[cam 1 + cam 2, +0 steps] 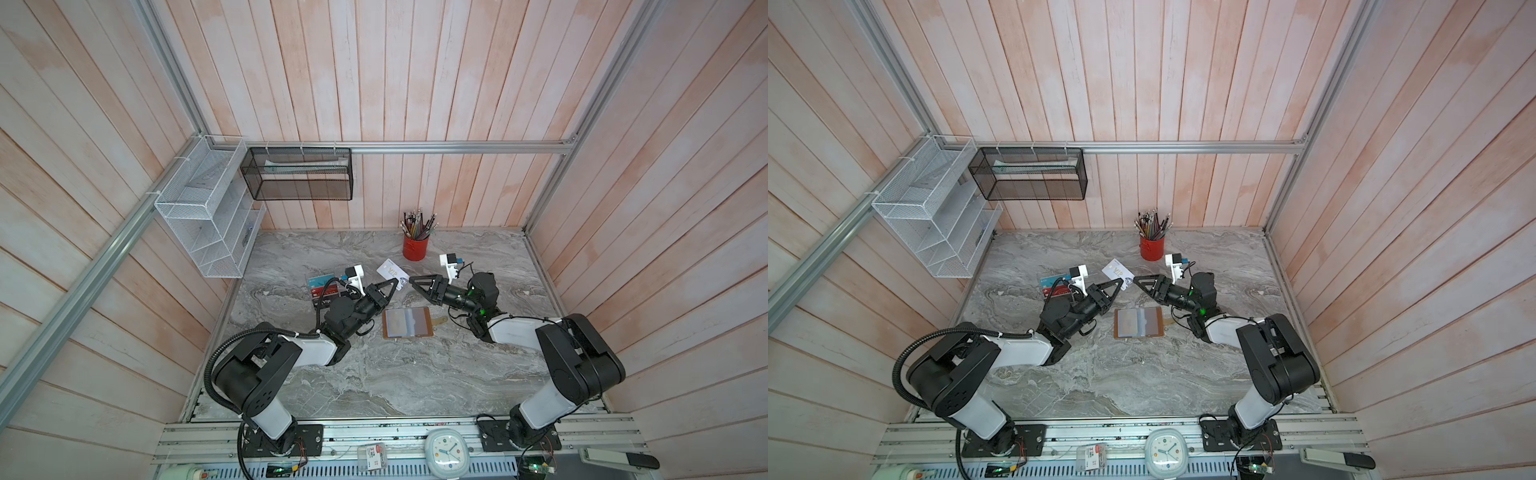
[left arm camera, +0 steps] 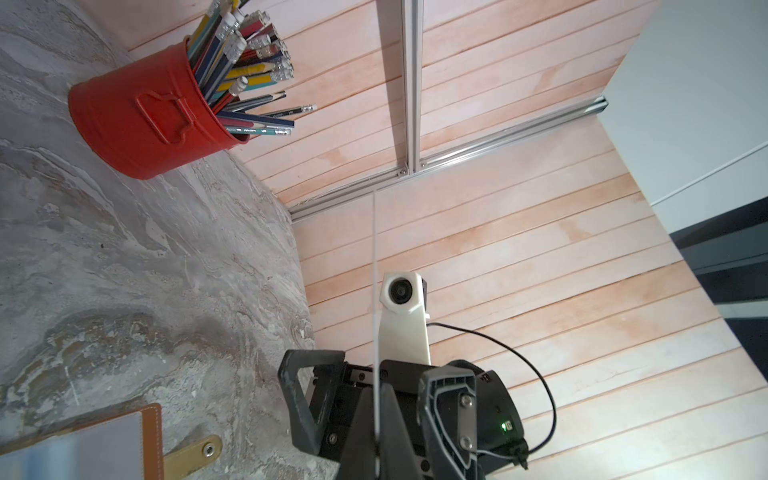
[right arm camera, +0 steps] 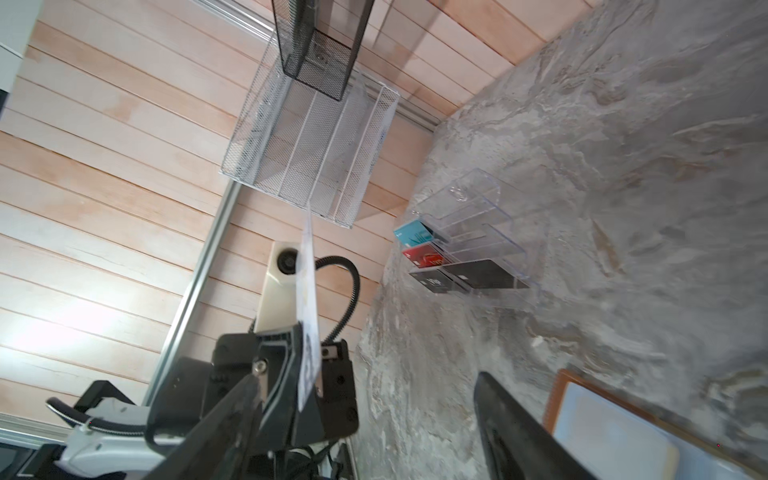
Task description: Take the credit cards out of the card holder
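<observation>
The left hand (image 1: pixel 397 285) is closed on the whitish card (image 1: pixel 390 271) and holds it in the air above the counter (image 1: pixel 374 374), behind the card holder (image 1: pixel 406 322). It grips only one end, so most of the card stands out free beyond the fingertips. The right hand (image 1: pixel 412 281) is wide open and holds nothing. In the left wrist view its fingers (image 2: pixel 440 382) stand on both sides of the card's thin edge without clearly touching it. The card holder lies open and flat on the counter between the two arms, with its strap pointing toward the right arm. I cannot tell if any cards remain in its pale sleeves. The main risk, I think, is the closeness of the right hand. If it draws back at an angle, one finger could catch the free part of the card and turn or pull it in the left hand's small grip. The plastic is smooth and thin, so a fast swing of the left arm could also let it slip out. A card lying flat on this hard counter would be difficult to pick up again. The clear rack (image 1: pixel 322 286) is well below the left hand and is not likely to be knocked.
</observation>
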Controlling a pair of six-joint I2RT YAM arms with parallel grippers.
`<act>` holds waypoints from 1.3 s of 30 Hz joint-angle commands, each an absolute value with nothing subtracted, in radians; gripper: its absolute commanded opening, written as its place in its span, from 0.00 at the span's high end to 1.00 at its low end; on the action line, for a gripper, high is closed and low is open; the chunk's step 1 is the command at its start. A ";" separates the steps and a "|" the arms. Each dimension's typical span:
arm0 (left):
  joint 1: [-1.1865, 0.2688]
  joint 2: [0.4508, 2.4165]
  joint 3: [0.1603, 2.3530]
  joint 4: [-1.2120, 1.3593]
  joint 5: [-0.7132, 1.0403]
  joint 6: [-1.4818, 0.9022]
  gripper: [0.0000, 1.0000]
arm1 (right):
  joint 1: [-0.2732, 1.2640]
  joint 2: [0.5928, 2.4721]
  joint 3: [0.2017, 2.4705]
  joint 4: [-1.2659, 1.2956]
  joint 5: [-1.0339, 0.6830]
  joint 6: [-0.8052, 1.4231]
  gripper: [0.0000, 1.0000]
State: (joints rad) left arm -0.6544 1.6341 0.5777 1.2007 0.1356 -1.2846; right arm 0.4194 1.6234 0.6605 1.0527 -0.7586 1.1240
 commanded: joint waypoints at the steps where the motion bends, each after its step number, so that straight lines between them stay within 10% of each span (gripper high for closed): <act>1: -0.672 1.603 0.561 1.303 -0.040 -1.356 1.00 | 0.430 1.647 0.683 1.201 -0.688 1.196 0.33; 39: -0.703 1.626 0.551 1.304 -0.123 -1.338 0.96 | 0.531 1.796 0.877 1.234 -0.788 1.235 1.00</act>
